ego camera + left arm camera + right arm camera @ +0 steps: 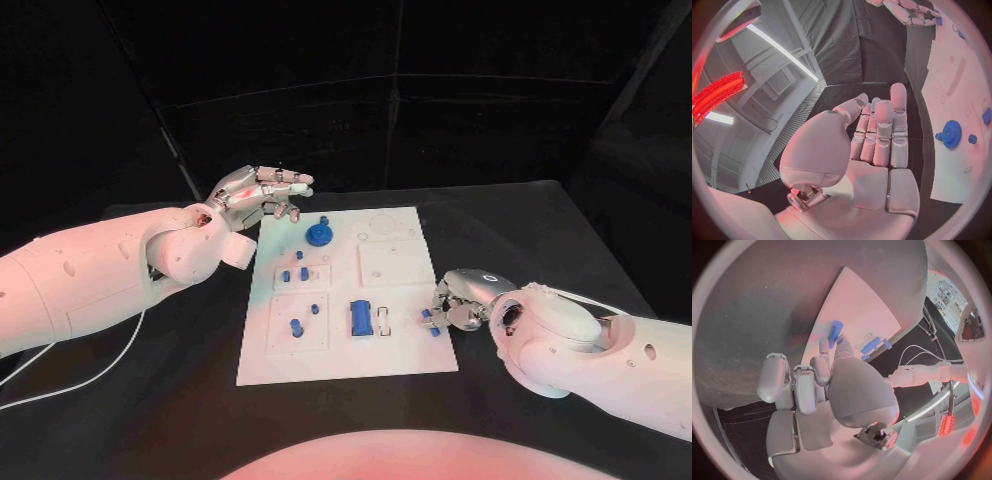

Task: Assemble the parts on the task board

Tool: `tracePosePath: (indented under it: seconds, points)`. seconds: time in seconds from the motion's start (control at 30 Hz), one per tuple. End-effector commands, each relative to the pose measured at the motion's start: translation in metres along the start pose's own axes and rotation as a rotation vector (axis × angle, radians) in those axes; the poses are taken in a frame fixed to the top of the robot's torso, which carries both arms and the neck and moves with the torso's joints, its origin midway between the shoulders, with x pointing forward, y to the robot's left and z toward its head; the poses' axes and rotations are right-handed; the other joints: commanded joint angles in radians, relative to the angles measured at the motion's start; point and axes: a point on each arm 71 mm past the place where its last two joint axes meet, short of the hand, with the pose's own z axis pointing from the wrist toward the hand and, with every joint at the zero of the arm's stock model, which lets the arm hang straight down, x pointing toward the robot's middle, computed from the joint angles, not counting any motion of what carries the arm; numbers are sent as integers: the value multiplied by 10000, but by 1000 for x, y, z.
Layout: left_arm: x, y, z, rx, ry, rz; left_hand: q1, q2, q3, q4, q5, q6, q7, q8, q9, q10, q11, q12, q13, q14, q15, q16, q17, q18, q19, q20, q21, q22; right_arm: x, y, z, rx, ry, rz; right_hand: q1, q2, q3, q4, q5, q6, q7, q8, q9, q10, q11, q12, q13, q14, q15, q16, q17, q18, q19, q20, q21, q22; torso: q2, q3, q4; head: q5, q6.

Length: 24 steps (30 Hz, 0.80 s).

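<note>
- The task board [407,355], a flat white plate, lies in the middle of the black bench [534,230], at the centre of the head view, long side running up the frame.
- The parts are small blue pieces on it: a blue gear [320,236] near the upper left of the board, little pegs [296,276] below it, a blue block [359,318] low in the middle, and a small blue piece [430,317] at the board's right edge.
- I judge these parts light, rigid and smooth plastic. They should not crush, but they could slip or skitter from a careless pinch, so I would take each by its sides, fingertip against thumb, and take the gear by its raised hub.
- My right hand [459,298] sits at the right edge of the board, centre right of the frame, palm down, fingers curled onto that small blue piece. Whether I truly grip it or merely touch it I cannot tell; my own fingers hide the contact.
- My left hand [264,192] hovers above the board's upper left corner, upper left of centre, lifted off the bench, fingers loosely bent and apart, holding nothing.
- In the left wrist view my fingers [881,131] stand nearly straight, with the gear [951,134] off to one side.
</note>
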Motion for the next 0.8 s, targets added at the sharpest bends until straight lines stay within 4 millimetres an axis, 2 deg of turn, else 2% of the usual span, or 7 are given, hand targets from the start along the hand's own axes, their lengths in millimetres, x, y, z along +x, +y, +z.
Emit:
tracePosePath:
  seconds: [0.03, 0.2, 0.47, 0.67, 0.73, 0.8]
  points:
    - [2, -1, 0, 33, 217, -78, -37, 64, 9, 42, 29, -50, 10, 54, -1, -101, 0, 64, 10, -80, 19, -28, -19, 145, -64, 6, -48, -14, 15, 0, -1, 85, 631, -1457, 24, -119, -29, -41, -73, -25, 51, -73, -58, -43, -25, -77, -18, 652, -17, -34, 766, -38, -13, -26, -71, -26, 3, -8, 11, 3, 13]
    - [2, -1, 0, 19, 233, -85, -37, 64, 9, 42, 29, -50, 10, 54, -1, -101, 0, 64, 10, -80, 19, -28, -19, 145, -64, 6, -48, -14, 17, 4, 0, 19, 646, -1838, 340, -64, 80, -233, 61, -32, 47, -82, -46, -70, -32, -89, -19, 648, -22, -45, 768, -34, -30, -26, -97, -45, 10, -8, 25, 18, 9]
    - [2, -1, -1, 5, 260, -97, -28, 62, 12, 34, 31, -59, 7, 55, -2, -114, 0, 66, 10, -92, 19, -35, -35, 145, -67, 6, -53, -17, 19, 9, 1, -109, 588, -1969, 654, 62, 220, -414, 324, 4, 35, -96, -42, -87, -48, -101, -22, 654, -33, -40, 795, -37, -21, -36, -100, -30, 12, -5, -14, 88, 15]
    - [2, 0, -1, -2, 288, -107, -7, 62, 21, 18, 35, -67, 5, 57, -2, -125, -2, 71, 10, -99, 17, -34, -36, 145, -69, 5, -58, -20, 19, 11, 0, -115, 530, -1769, 824, 170, 294, -464, 1365, 20, 23, -200, -91, -111, -68, -146, -48, 661, -55, -42, 817, -38, -4, -60, -104, -21, 11, -3, -17, 93, 0]
    - [2, 0, -1, -3, 293, -109, -7, 62, 21, 18, 35, -67, 5, 57, -2, -125, -2, 71, 10, -99, 17, -34, -36, 145, -69, 5, -58, -20, 18, 12, 0, -89, 492, -1633, 931, 225, 356, -504, 1539, 49, 5, -217, -102, -106, -83, -144, -43, 664, -65, -39, 828, -40, 4, -66, -99, -10, 9, 0, -14, 92, -3]
    - [2, 0, -1, -3, 298, -111, 1, 62, 24, 12, 35, -69, 4, 59, -2, -129, -2, 74, 10, -104, 17, -36, -42, 145, -71, 4, -60, -21, 18, 12, -1, -57, 424, -1452, 1134, 342, 514, -578, 1491, 93, -18, -236, -116, -100, -110, -139, -34, 667, -89, -34, 842, -41, 18, -86, -88, 10, 7, -2, -13, 93, -5]
